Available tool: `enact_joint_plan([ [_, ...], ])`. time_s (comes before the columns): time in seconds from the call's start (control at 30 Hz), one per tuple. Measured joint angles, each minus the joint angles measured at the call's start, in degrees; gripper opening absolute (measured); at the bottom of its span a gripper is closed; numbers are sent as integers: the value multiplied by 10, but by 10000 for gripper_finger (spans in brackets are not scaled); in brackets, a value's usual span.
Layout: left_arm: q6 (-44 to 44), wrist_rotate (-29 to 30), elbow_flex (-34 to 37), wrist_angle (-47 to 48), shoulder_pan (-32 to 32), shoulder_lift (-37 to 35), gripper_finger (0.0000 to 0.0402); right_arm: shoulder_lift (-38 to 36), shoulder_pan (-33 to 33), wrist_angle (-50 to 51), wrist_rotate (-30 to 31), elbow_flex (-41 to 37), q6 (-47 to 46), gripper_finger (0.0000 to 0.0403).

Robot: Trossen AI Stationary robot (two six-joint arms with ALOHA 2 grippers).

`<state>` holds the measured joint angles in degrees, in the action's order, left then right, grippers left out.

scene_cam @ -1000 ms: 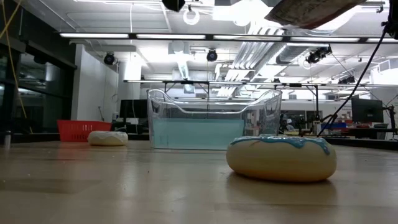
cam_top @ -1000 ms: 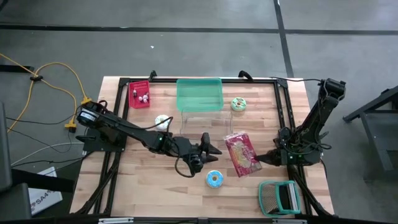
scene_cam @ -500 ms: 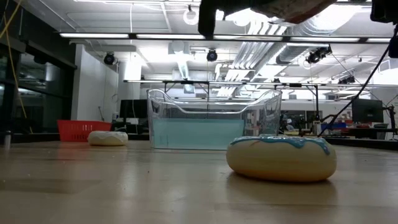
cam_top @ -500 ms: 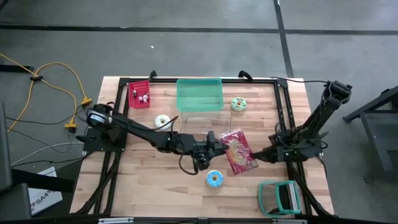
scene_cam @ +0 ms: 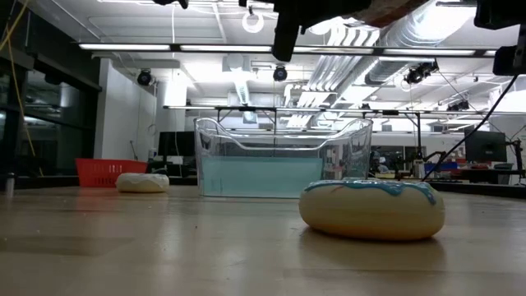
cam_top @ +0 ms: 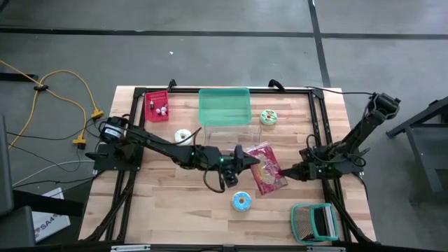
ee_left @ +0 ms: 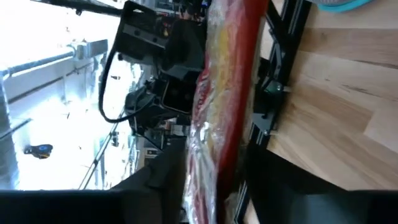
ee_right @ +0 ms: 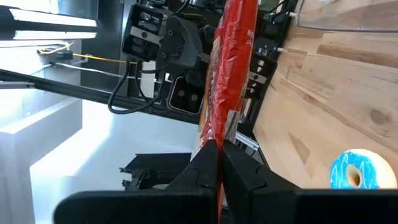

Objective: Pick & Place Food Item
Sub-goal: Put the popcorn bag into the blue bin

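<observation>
Here, the scene in lines:

Food item: a red and yellow crinkled plastic snack bag (cam_top: pixel 267 168) is held up off the wooden slatted surface (cam_top: pixel 168 203), between the two arms near the middle.

Right gripper (cam_top: pixel 285 172): its jaws are closed tight on the bag's edge on the right arm's side; the right wrist view shows the two dark fingers (ee_right: pixel 239 171) pinching the red film (ee_right: pixel 229 68).

Left gripper (cam_top: pixel 249 162): it sits at the bag's opposite edge, touching it or very nearly. In the left wrist view the bag (ee_left: pixel 225 93) runs between this arm's dark fingers (ee_left: pixel 165 174); whether they already press on it probably cannot be told from here.

Blue-iced doughnut (cam_top: pixel 241 201): it lies on the surface just below the bag in the high view, large in the foreground of the low view (scene_cam: pixel 371 209).

Clear plastic bin with a separate green bin just behind it: it stands at the far middle of the surface.

Green-iced doughnut (cam_top: pixel 268 117): just beside the bin, on the right arm's side.

White doughnut (cam_top: pixel 183 136): near the bin's other side.

Red box (cam_top: pixel 157 107): in the far left corner.

Green dish rack (cam_top: pixel 314 221): in the near right corner.
</observation>
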<state>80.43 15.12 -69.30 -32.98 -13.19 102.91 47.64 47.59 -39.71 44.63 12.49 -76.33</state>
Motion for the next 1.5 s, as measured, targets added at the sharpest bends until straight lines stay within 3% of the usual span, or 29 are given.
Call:
enact_joint_plan([
  [0.23,6,0,0,-5,0,0,71,0,-9,-1,-2,0,1,3],
  [0.47,26,0,0,-15,0,0,37,0,-9,-14,-3,0,1,3],
  [1.33,33,1,0,-27,-1,0,29,0,-8,-30,-9,0,26,3],
  [1.5,32,1,0,-27,-1,0,29,0,-8,-31,-11,0,27,31],
])
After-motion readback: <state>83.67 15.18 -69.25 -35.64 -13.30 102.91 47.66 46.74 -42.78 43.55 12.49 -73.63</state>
